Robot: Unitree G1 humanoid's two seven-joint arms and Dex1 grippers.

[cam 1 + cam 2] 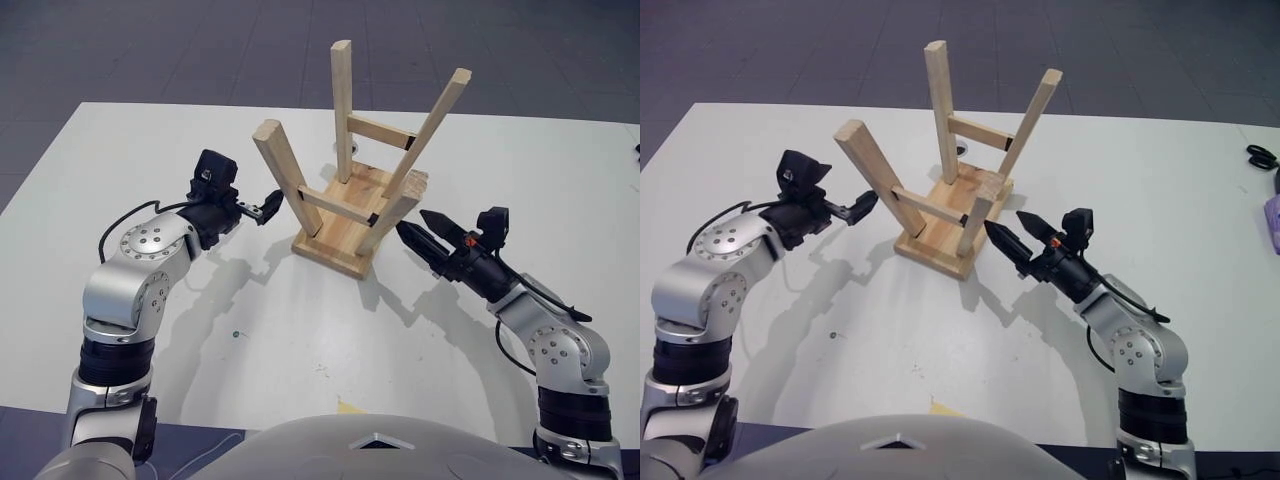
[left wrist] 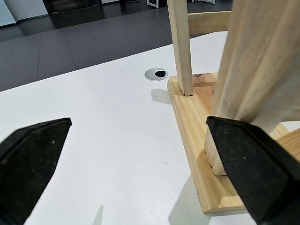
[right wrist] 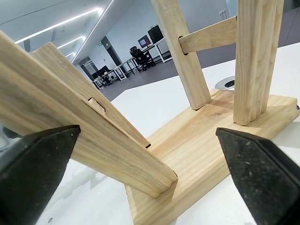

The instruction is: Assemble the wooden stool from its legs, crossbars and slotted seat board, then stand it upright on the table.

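The wooden stool rests upside down in the middle of the white table (image 1: 120,160). Its seat board (image 1: 335,250) lies flat, and the legs (image 1: 283,172) point up, joined by crossbars (image 1: 380,130). My left gripper (image 1: 268,206) is open just left of the near left leg (image 2: 262,61), one finger (image 2: 253,164) close against it. At the base of the near right leg (image 3: 93,136) my right gripper (image 1: 412,222) is open, and in the right wrist view that leg lies between its fingers (image 3: 260,173).
A round cable grommet (image 2: 156,73) sits in the table behind the stool. A black item (image 1: 1261,154) and a purple object (image 1: 1273,210) lie at the table's far right edge. Dark floor lies beyond the far edge.
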